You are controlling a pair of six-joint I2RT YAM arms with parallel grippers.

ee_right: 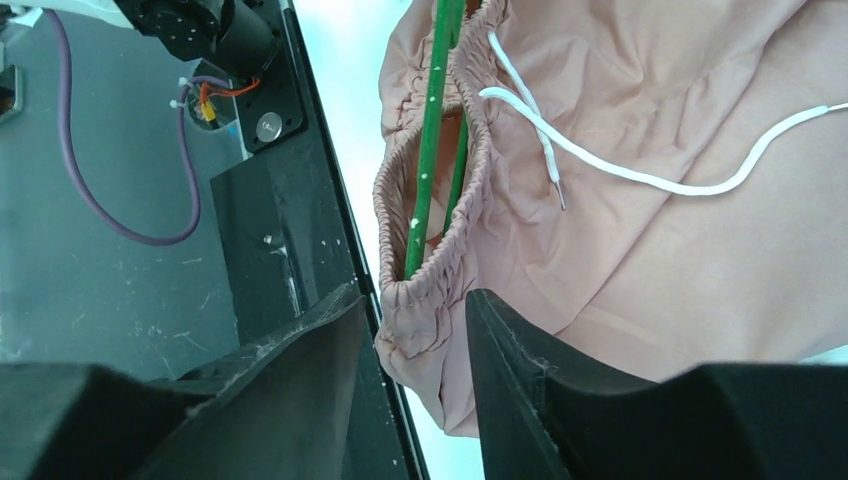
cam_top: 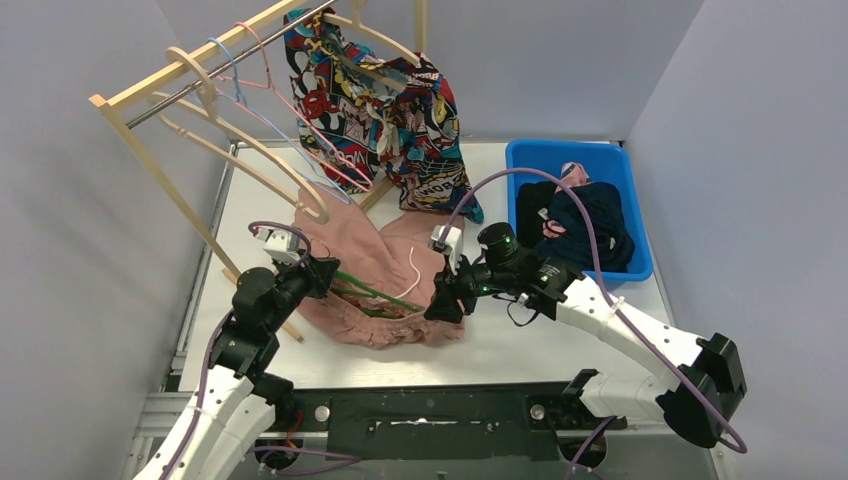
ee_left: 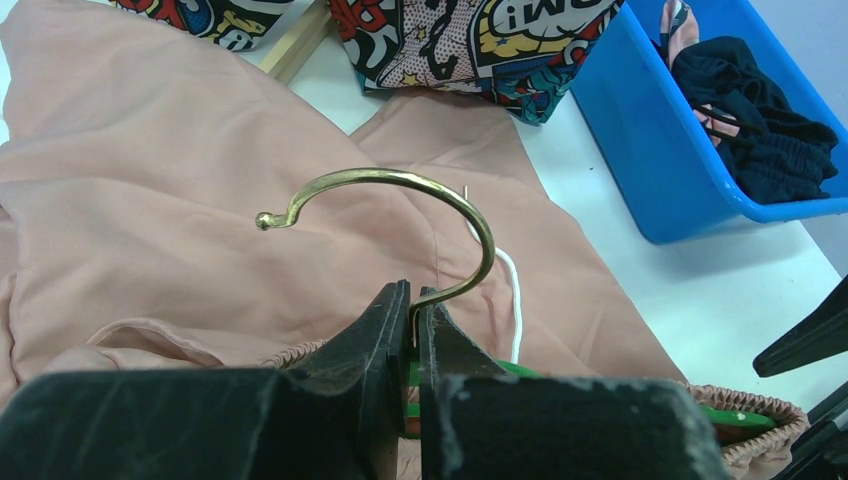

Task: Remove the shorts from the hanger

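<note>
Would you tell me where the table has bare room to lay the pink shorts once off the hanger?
Free: the table strip between the pink shorts and the blue bin, partly under the right arm, and the near edge before the shorts. Crowded: the middle, the bin, and back left under the comic-print shorts and hangers.

White table (cam_top: 500, 352); grey-blue walls (cam_top: 70, 250) enclose it left, behind, right; wooden rack (cam_top: 105, 100) at its far-left corner; even light.

The white table (cam_top: 490, 350) carries dusty pink shorts (cam_top: 370, 250) spread out near its middle, a blue bin (cam_top: 560, 155) at its far right, and a wooden rack (cam_top: 165, 185) standing at its left.
</note>
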